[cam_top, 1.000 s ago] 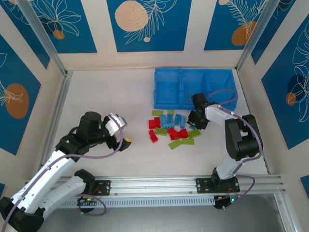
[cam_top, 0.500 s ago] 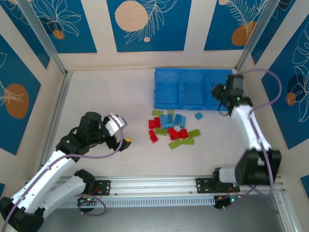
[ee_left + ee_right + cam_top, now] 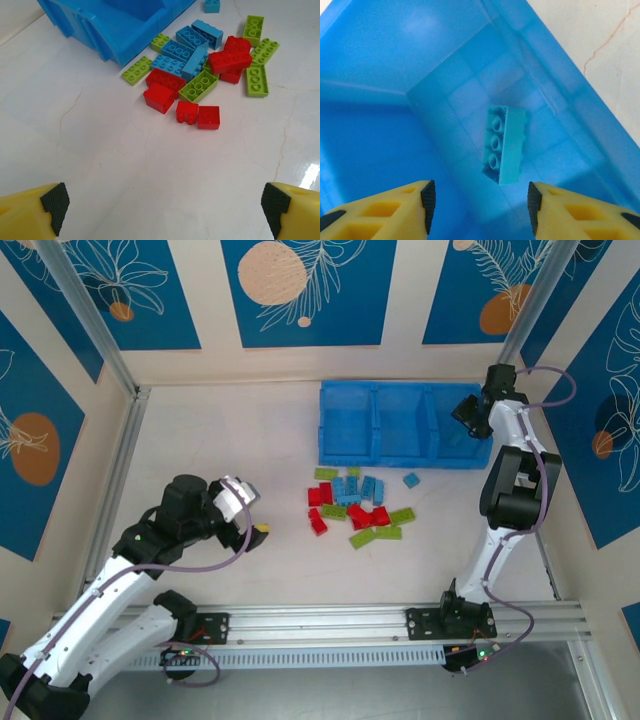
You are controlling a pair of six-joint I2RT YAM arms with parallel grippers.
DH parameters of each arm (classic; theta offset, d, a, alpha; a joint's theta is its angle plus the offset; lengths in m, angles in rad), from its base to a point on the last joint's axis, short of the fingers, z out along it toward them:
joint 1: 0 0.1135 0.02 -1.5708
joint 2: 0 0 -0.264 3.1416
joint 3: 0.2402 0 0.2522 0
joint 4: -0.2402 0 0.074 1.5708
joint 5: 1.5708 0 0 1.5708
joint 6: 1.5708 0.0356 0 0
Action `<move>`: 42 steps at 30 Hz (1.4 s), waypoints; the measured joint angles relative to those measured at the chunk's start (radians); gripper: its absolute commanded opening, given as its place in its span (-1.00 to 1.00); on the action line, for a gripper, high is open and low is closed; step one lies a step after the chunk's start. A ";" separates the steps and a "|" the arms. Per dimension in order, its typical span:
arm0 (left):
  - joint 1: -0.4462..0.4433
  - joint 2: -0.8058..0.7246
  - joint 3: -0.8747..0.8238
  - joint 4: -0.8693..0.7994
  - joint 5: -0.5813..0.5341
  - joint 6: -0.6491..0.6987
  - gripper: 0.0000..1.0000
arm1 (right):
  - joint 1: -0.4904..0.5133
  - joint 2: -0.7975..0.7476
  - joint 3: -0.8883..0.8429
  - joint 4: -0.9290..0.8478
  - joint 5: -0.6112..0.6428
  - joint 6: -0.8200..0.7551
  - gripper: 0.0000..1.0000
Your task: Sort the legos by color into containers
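White table [image 3: 220,440], blue patterned walls. Light blue brick [image 3: 504,145] lies loose in right compartment [image 3: 565,95]. Right gripper [image 3: 480,196], at pile a second ago, hangs above it, jaws parted, empty: one blue sorted. Pile [image 3: 200,65] awaits beside tray [image 3: 120,35]. Left gripper [image 3: 163,201] spread wide, holding nothing.

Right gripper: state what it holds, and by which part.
Nothing. The right gripper has its fingers apart; the blue brick is inside the tray, clear of both.

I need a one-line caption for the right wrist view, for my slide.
Open right claw above a light blue lego inside a blue tray compartment.
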 measured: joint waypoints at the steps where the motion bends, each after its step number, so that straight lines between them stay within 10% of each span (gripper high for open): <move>1: 0.000 0.000 0.000 0.000 -0.004 0.000 1.00 | 0.000 -0.014 0.000 -0.011 0.000 0.004 0.19; 11: 0.000 0.002 0.000 0.000 -0.005 0.001 1.00 | 0.048 -0.526 -0.321 -0.081 -0.056 0.062 0.25; 18: 0.000 0.025 0.000 0.001 -0.004 0.018 1.00 | 0.409 -0.907 -0.726 -0.154 0.028 0.296 0.41; 25: 0.000 0.032 0.000 0.002 -0.004 0.032 1.00 | 0.597 -0.684 -0.772 -0.270 0.099 0.558 0.47; 35: 0.000 -0.007 -0.011 0.002 -0.014 0.071 1.00 | 0.544 -0.414 -0.711 -0.203 0.097 0.619 0.56; 42: 0.000 -0.006 -0.012 0.002 -0.015 0.077 1.00 | 0.500 -0.348 -0.737 -0.123 0.082 0.624 -0.05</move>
